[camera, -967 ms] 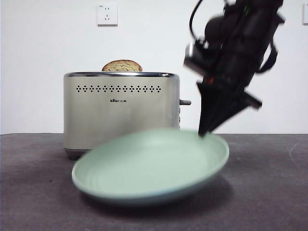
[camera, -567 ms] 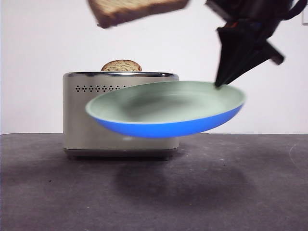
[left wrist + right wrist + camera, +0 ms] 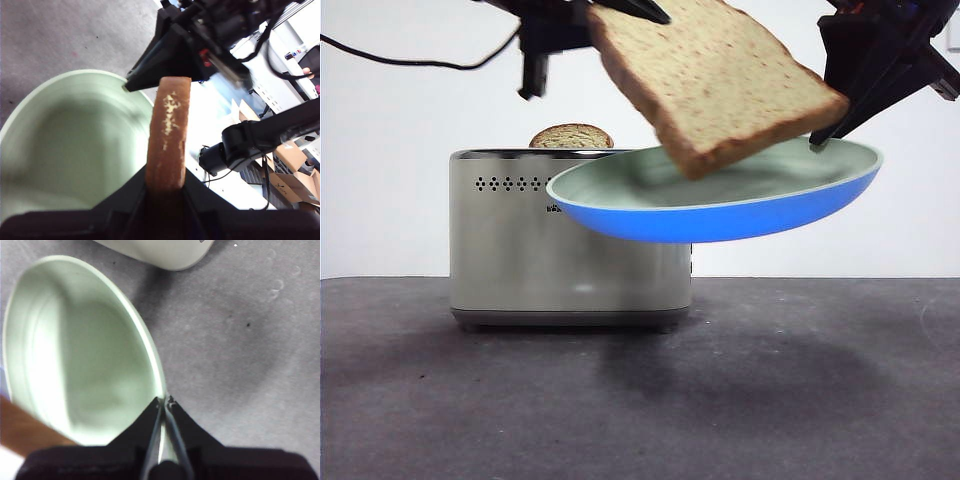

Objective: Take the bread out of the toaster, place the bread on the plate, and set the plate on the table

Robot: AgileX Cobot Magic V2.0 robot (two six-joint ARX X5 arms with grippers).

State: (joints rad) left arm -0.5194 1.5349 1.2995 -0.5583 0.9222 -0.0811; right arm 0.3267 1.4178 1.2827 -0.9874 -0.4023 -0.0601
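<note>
I have two claws, and both are up in the air in front of the toaster (image 3: 570, 240). My right claw (image 3: 165, 402) is pinched tight on the rim of the plate (image 3: 720, 205). The plate hangs high above the table (image 3: 640, 400) and touches nothing under it. It is tipped a little, with the side I hold higher. It is pale green inside and blue underneath. Part of it covers the toaster's front and top right corner.

My left claw (image 3: 165, 185) is squeezed on the bread (image 3: 715, 85) at one edge. I can see the brown crust (image 3: 169, 135) sticking out between my two black jaws. The bread is tilted, with its low corner down over the plate. I cannot tell if that corner touches the plate yet.

The toaster stands on the table behind the plate. A small round-topped slice (image 3: 572, 137) pokes out of the toaster's top.
</note>
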